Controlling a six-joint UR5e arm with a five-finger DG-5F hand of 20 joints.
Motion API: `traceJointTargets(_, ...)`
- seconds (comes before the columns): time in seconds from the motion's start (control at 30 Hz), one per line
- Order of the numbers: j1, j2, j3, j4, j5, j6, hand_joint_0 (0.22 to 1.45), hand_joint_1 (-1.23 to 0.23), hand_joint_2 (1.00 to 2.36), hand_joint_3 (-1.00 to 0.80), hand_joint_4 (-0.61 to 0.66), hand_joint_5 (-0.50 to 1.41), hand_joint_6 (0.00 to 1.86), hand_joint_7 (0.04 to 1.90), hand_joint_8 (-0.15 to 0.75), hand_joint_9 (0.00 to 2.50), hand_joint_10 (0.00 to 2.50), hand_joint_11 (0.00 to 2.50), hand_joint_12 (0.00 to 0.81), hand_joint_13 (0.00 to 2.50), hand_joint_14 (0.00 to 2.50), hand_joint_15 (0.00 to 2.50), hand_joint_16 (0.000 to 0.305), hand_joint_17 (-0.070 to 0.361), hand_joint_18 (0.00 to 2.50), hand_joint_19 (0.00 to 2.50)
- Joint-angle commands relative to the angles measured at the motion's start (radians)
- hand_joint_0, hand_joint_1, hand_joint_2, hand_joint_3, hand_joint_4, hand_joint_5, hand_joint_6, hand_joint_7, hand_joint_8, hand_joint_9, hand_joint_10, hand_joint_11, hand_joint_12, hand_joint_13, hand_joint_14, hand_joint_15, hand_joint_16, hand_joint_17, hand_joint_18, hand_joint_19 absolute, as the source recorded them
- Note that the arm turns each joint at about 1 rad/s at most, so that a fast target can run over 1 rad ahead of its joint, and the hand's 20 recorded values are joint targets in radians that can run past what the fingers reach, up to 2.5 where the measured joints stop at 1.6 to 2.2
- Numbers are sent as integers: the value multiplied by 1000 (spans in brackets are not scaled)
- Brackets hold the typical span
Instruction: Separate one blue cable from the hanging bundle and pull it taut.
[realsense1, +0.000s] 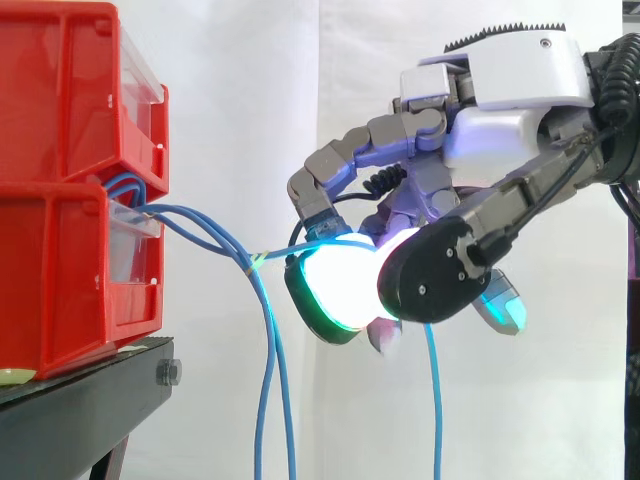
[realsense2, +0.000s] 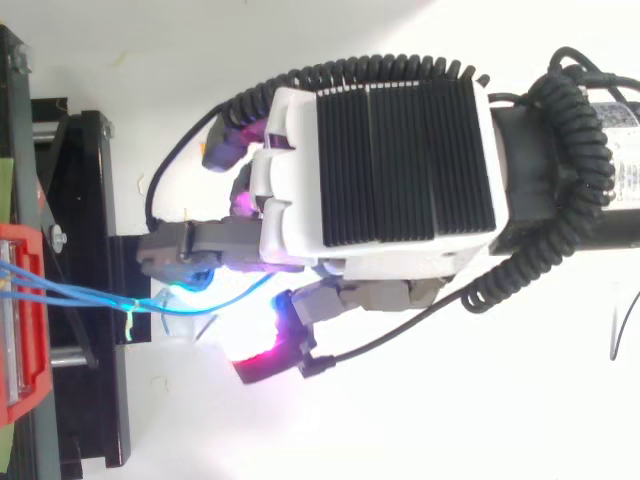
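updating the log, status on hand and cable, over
Hand shut on one blue cable. Other cables hanging loose. Nothing in the way.

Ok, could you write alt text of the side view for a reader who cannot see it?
A robot hand pinches one blue cable between glowing fingertips, holding it out sideways from two stacked red bins on a black stand. The other blue cables hang down, before a white curtain.

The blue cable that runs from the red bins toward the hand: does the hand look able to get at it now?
Probably yes: the blue cable seems pinched between the curled fingers of the hand, with nothing in the way. The other strands hang apart, below the green tie.
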Motion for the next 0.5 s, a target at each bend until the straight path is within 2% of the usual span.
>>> traceJointTargets(0.0,0,0,-6,2,0,171,699,-786,1017,-193,35,129,505,1269,74,1828,11,257,219,1079,14,368,42,95,611,526)
traceJointTargets(0.17,-2,0,-44,14,-3,316,700,-786,1016,-194,35,129,505,1268,79,1833,11,253,217,1077,14,366,42,95,609,520)
traceJointTargets(0.2,-2,0,-44,14,-3,316,700,-785,1016,-194,34,129,505,1275,73,1818,10,248,216,1077,14,362,42,95,610,527)
traceJointTargets(0.23,-6,0,-55,43,0,389,700,-785,1016,-197,34,129,505,1270,79,1817,12,255,217,1076,15,365,42,95,609,527)
traceJointTargets(0.4,-8,0,-55,45,2,457,701,-784,1016,-199,34,128,505,1273,79,1820,11,257,217,1076,14,367,42,95,607,529)
traceJointTargets(0.47,-11,0,-55,43,0,506,701,-784,1016,-199,34,128,505,1273,73,1821,11,251,216,1075,14,370,42,95,607,529)
